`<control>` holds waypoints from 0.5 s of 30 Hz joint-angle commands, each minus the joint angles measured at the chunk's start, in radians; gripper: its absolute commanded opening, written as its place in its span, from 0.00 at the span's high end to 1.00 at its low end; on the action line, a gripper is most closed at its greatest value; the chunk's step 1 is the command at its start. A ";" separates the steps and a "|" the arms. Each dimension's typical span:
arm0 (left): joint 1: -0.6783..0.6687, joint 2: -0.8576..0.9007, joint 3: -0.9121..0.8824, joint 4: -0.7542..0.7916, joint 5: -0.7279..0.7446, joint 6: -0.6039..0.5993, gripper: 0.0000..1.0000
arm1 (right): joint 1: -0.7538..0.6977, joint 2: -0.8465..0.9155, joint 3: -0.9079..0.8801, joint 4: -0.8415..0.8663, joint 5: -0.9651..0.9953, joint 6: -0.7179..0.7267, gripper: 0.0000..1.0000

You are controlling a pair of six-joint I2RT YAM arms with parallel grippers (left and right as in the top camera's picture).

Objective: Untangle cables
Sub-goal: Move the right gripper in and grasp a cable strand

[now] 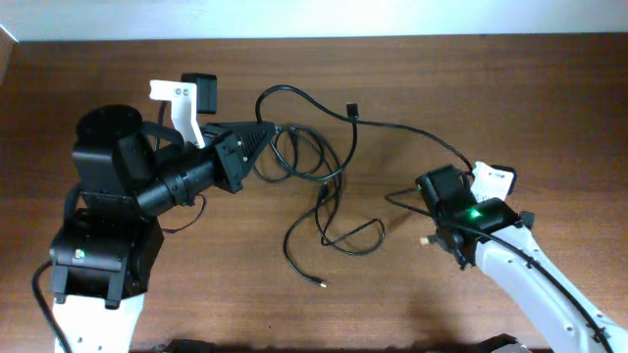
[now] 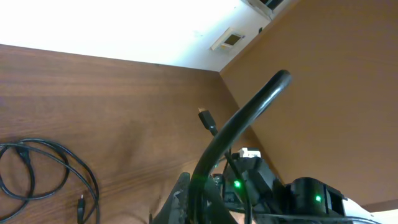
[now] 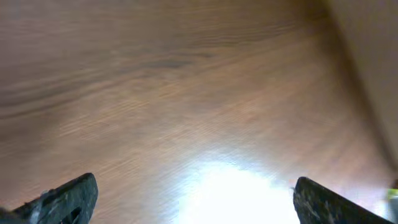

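Cables (image 1: 316,169) sprawl on the counter (image 1: 392,304) overhead, their loops crossing, so most of the untangling looks undone. The left claw (image 1: 263,135) sits at their left edge. Its wrist camera shows one cord (image 2: 245,115) arching up from its fingers, seemingly pinched. From the right wrist, the right claw (image 3: 196,183) is spread over bare wood, with no cable between.

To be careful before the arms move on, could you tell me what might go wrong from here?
1. The left gripper is held high above the cables' crossed loops; pulling could tighten the tangle rather than free it.
2. One strand runs up against the right arm, so moving the open right gripper may snag it.
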 commanded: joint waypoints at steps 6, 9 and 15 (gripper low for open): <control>0.002 -0.001 0.004 -0.027 -0.259 -0.008 1.00 | -0.006 -0.277 -0.003 0.226 -0.912 -0.614 0.01; 0.002 0.002 0.003 -0.069 -0.259 -0.008 1.00 | -0.006 -0.400 -0.003 0.235 -1.161 -0.737 0.01; 0.000 0.007 0.003 -0.121 0.003 0.286 1.00 | -0.006 -0.542 -0.003 0.381 -1.305 -0.751 0.01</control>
